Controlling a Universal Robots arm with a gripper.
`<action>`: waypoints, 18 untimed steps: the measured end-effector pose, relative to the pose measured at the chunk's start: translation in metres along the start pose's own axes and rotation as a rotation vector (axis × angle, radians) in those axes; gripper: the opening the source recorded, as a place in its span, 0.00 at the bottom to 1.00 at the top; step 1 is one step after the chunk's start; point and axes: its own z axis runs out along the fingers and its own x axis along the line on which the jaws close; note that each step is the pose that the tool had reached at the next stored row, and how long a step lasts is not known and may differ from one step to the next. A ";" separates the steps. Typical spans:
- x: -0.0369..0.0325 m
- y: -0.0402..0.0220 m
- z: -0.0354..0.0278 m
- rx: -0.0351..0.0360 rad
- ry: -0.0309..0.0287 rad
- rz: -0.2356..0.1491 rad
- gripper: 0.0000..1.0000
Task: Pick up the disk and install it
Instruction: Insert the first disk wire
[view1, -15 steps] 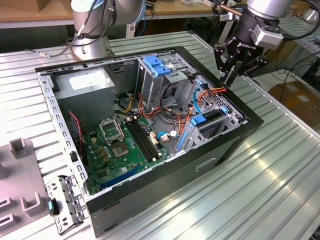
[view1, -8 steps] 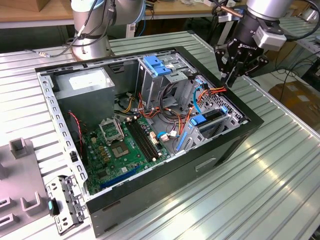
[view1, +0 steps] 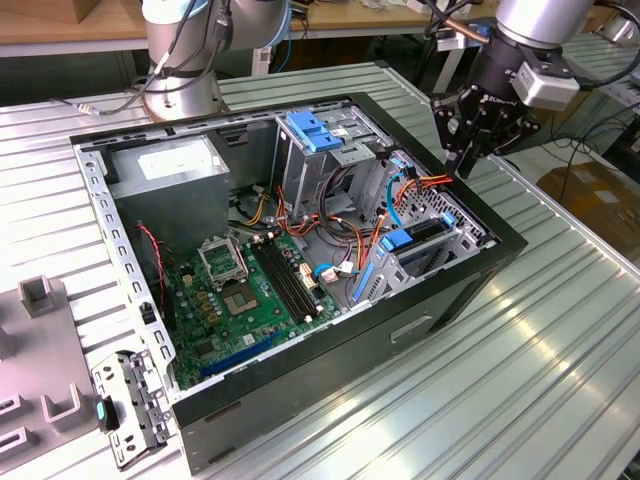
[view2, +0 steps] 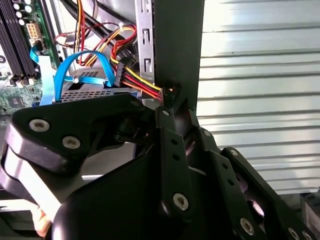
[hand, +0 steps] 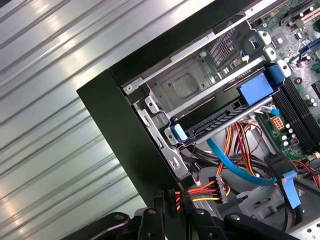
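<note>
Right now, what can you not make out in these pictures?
1. The disk: in the first wrist view the metal cage covers all but its front edge, so its depth is unknown.
2. Whether the gripper touches the power connector: too small in the exterior view, cut off at the first wrist view's edge.
3. Second wrist view: the gripper's black body hides much of the case.

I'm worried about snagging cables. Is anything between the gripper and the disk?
Yes. The red-yellow-black wire bundle and a blue cable cross the gap between the gripper and the disk in its bay.
</note>
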 end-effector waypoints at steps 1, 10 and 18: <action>0.0000 0.0000 0.0006 0.0012 0.0009 -0.012 0.27; 0.0001 0.0000 -0.0026 0.0086 0.0043 -0.041 0.16; 0.0001 0.0001 -0.0029 0.0084 0.0044 -0.041 0.16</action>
